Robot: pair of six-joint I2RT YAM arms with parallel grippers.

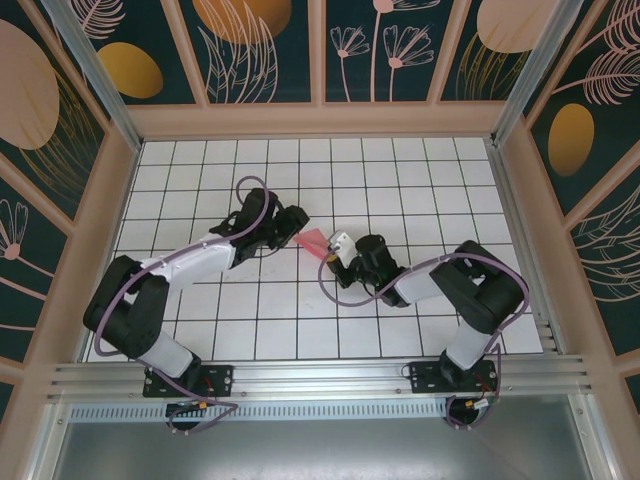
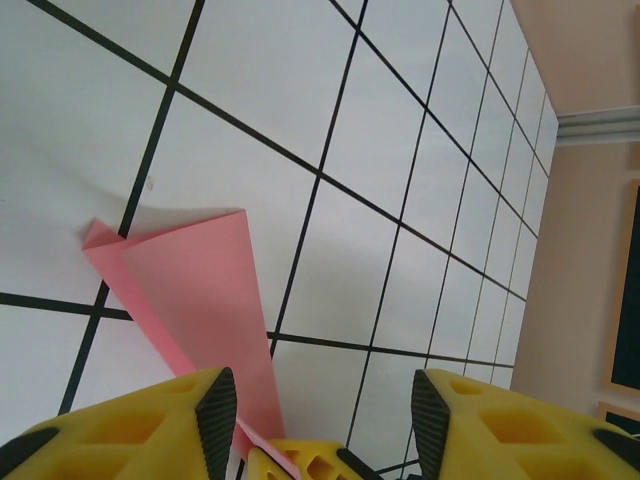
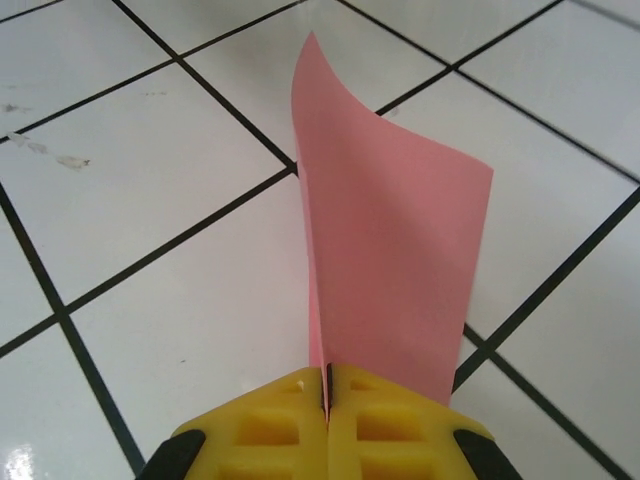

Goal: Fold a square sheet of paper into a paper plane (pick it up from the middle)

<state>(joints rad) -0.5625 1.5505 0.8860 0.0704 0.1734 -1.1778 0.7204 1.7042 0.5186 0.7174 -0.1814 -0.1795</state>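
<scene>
The sheet of paper, salmon pink, is folded into a narrow paper plane [image 1: 312,240] and stands on edge just above the tiled table, near its centre. My right gripper [image 3: 327,378] is shut on the bottom fold of the plane [image 3: 390,230], whose wide end faces away from it. My left gripper [image 2: 318,400] is open and wide. The pink plane [image 2: 190,290] runs close past its left pad [image 2: 218,420] without being pinched. From above, the left gripper [image 1: 290,222] sits just left of the plane and the right gripper [image 1: 335,246] just right of it.
The white table [image 1: 400,180] carries a black grid. Wooden walls [image 1: 320,120] close the back and both sides, and an aluminium rail [image 1: 320,378] runs along the near edge. Purple cables loop beside both arms.
</scene>
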